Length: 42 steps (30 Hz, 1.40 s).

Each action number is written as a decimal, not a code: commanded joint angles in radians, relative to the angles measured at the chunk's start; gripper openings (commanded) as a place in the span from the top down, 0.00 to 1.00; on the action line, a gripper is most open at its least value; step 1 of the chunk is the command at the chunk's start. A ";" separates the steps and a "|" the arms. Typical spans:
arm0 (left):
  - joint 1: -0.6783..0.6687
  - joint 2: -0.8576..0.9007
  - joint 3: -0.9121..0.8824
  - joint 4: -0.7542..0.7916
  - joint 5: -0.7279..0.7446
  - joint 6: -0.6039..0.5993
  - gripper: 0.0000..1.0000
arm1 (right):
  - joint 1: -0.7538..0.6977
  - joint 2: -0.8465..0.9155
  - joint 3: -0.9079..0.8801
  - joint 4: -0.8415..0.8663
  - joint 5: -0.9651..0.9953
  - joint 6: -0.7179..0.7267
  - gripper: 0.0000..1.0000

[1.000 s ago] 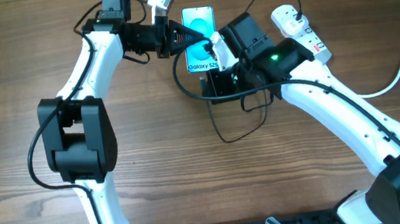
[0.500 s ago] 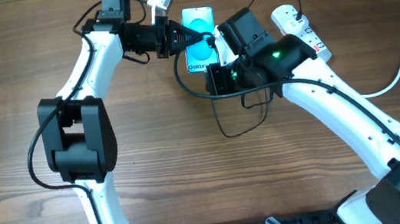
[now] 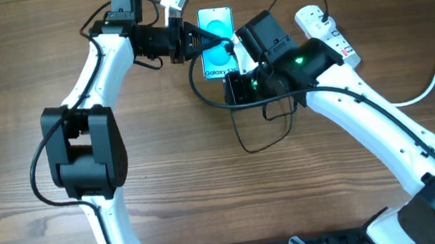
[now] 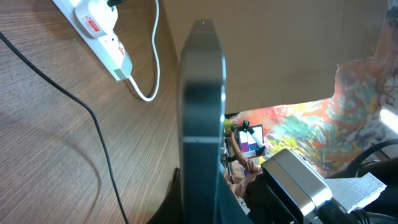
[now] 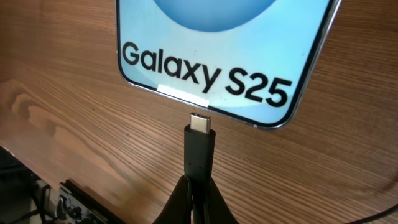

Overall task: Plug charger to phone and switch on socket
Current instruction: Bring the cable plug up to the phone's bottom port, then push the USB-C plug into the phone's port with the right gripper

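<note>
Right gripper: jaws closed tight on the moulded body of the charger, metal tip free and pointing at the phone. The tip sits just short of the phone's bottom edge, below the "Galaxy S25" lettering, seemingly a little left of that edge's middle. Not yet entered.

Handling, judged: the connector is small and rigid, and the grip on the moulding behind the tip looks like the right place. The cable is light and limp and loops loosely above the worktop on the robot's side of the phone, so it should not drag. The port is delicate: go in straight, no sideways force.

The phone is thin, smooth glass, probably slippery, and would slide away if pushed unbraced. Left gripper: at the phone's left side. The left wrist view shows the phone edge-on between the jaws, which look closed on it. That is a sound brace.

Socket: right of the phone, well apart, with the charger's white plug head seated. Switch state is too small to tell. The strip is light and may skid when pressed.
</note>
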 commanded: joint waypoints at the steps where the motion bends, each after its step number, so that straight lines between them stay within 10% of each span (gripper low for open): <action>1: 0.006 -0.037 0.018 0.007 0.053 0.013 0.96 | 0.003 -0.019 0.023 -0.001 0.008 0.014 0.96; 42: 0.006 -0.037 0.018 0.006 0.076 0.012 0.96 | 0.003 -0.019 0.023 0.002 -0.010 0.022 0.96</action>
